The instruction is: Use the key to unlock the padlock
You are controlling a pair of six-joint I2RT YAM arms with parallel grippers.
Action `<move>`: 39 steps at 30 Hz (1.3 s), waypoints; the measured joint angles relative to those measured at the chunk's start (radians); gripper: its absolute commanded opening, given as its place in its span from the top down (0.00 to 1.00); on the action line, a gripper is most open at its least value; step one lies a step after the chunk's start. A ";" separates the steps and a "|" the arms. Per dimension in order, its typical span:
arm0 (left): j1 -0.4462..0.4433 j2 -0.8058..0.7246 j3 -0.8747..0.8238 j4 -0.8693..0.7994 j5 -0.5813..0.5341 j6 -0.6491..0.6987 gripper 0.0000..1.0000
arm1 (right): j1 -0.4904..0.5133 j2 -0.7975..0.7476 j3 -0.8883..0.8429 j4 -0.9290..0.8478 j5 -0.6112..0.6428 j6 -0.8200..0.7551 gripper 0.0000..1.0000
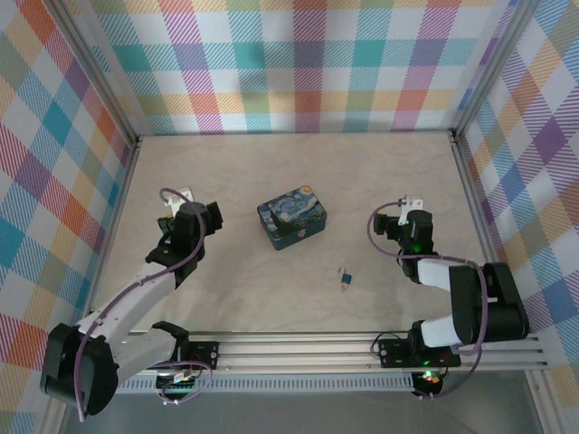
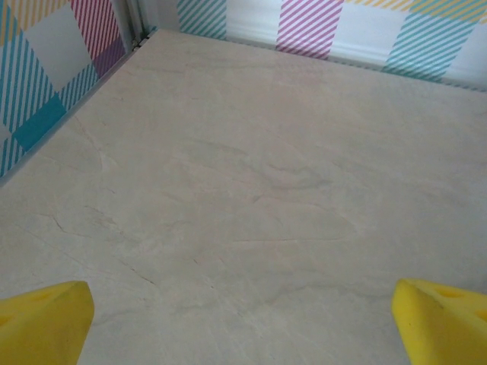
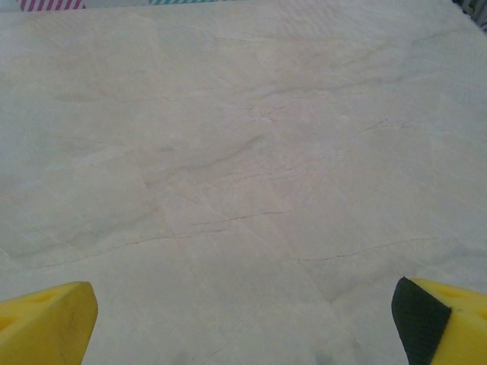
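The padlock point(image 1: 346, 278) is a tiny blue lock with a small silvery part, lying on the pale table in the top view, near the front and a little right of centre. I cannot make out a separate key. My left gripper point(image 1: 184, 210) hovers at the left, well away from the lock. Its yellow fingertips point(image 2: 46, 323) stand wide apart over bare table, so it is open. My right gripper point(image 1: 404, 215) sits at the right, also far from the lock. It too is open, with yellow fingertips point(image 3: 47, 323) spread and nothing between them.
A dark-blue starry-night tin box point(image 1: 292, 222) stands mid-table between the two arms, behind the lock. Plaid walls point(image 1: 298, 63) enclose the table on three sides. An aluminium rail point(image 1: 362, 348) runs along the near edge.
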 measured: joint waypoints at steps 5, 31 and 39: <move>0.025 0.058 -0.040 0.085 0.025 0.035 0.00 | -0.019 0.105 -0.048 0.194 -0.033 -0.016 0.00; 0.115 0.325 -0.189 0.579 0.235 0.278 0.00 | -0.071 0.114 0.026 0.160 -0.076 0.008 0.00; 0.190 0.400 -0.262 0.813 0.309 0.304 0.00 | -0.071 0.114 0.026 0.154 -0.076 0.008 0.00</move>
